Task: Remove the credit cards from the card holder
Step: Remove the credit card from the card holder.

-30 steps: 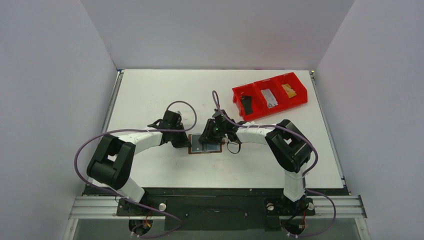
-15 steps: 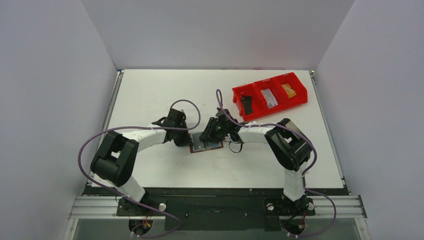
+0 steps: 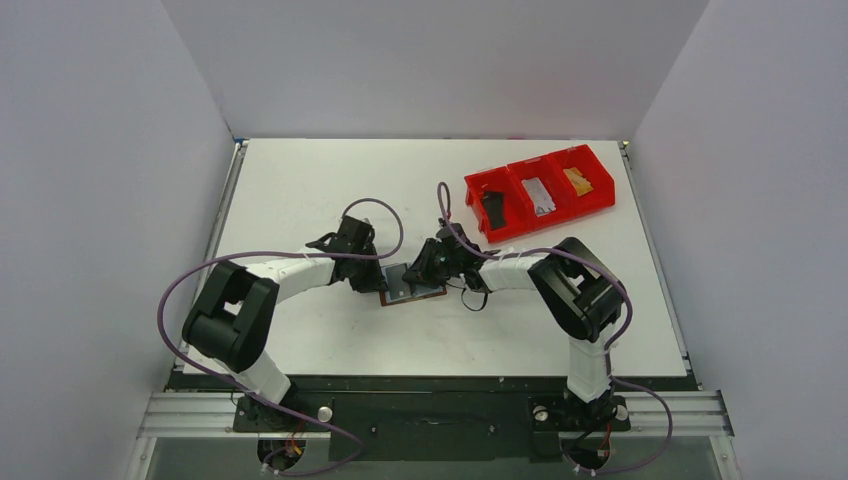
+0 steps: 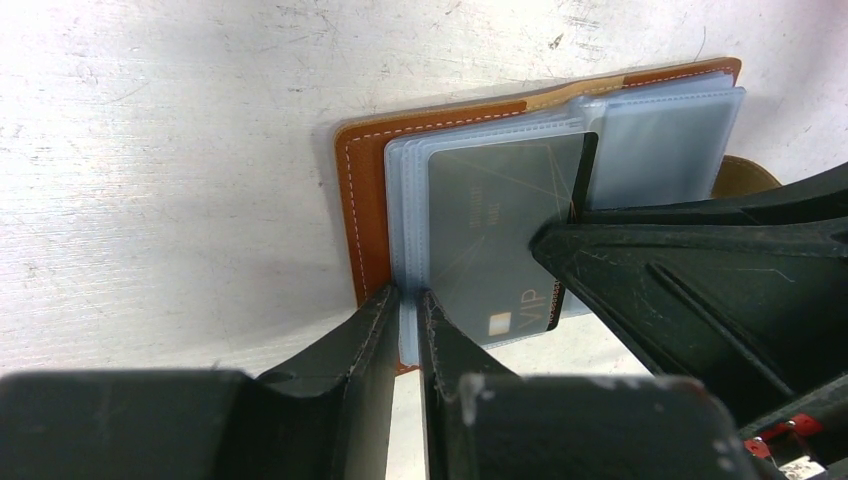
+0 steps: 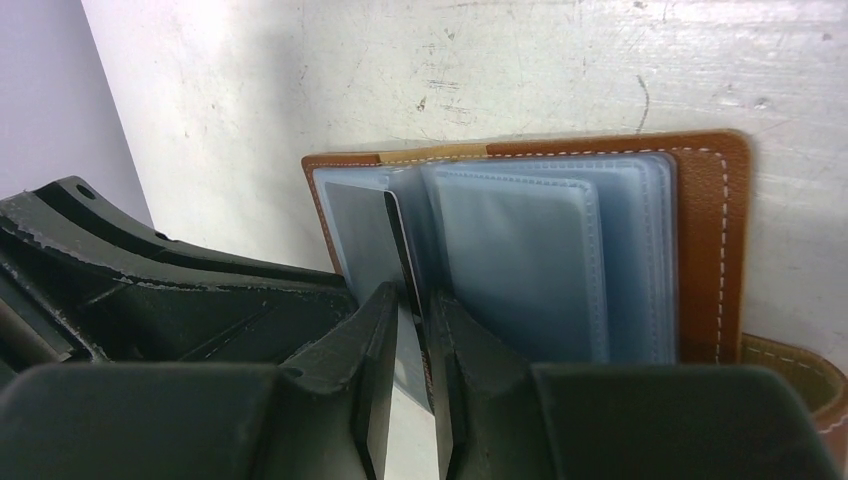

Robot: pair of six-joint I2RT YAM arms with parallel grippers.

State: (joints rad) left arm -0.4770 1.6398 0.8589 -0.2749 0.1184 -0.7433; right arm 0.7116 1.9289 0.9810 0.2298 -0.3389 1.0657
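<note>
**Right gripper (image 5: 412,335) nipping credit card (image 4: 490,240) at open card holder (image 4: 358,200)**

Right fingers are drawn nearly together at the holder's fold, with the dark card's edge pinched between them. The card, marked VIP, sits among the clear sleeves (image 5: 520,260) on one half of the holder.

Left gripper (image 4: 410,335): fingers a narrow slit apart at the outer edge of that same half. Sleeve edges lie in the slit; cannot tell whether the fingers press them.

The holder lies open and flat on the white table (image 3: 300,180), brown leather down, between the two grippers. Its closing tab projects from the other half.

Red bin (image 3: 545,222): three compartments, a flat item in each. It stands well apart from the holder, beyond it on the right arm's side.
</note>
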